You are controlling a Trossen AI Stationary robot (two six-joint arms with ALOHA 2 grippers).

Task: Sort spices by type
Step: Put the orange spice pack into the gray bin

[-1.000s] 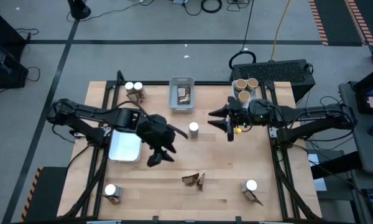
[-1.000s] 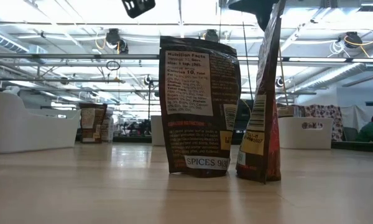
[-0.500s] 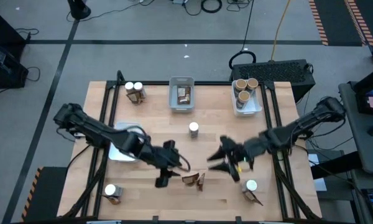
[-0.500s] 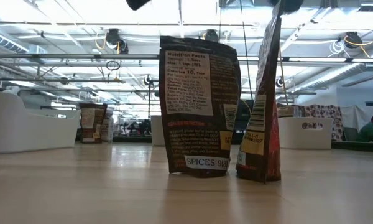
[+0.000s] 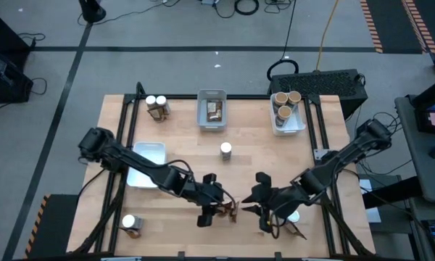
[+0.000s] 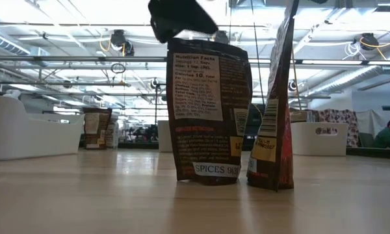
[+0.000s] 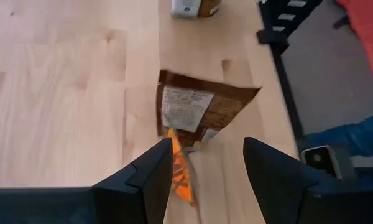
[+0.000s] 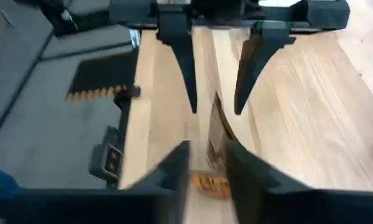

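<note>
The spices are partly sorted, tubs (image 5: 285, 103) in one tray, a packet in the grey tray (image 5: 212, 96), while two packets (image 5: 228, 209) stand mid-table between the open left gripper (image 5: 206, 212) and the narrowly open right gripper (image 5: 263, 217), jars (image 5: 225, 150) still scattered.

Packets (image 6: 210, 110) dark brown, orange print; table (image 5: 246, 167) pale wood.
</note>
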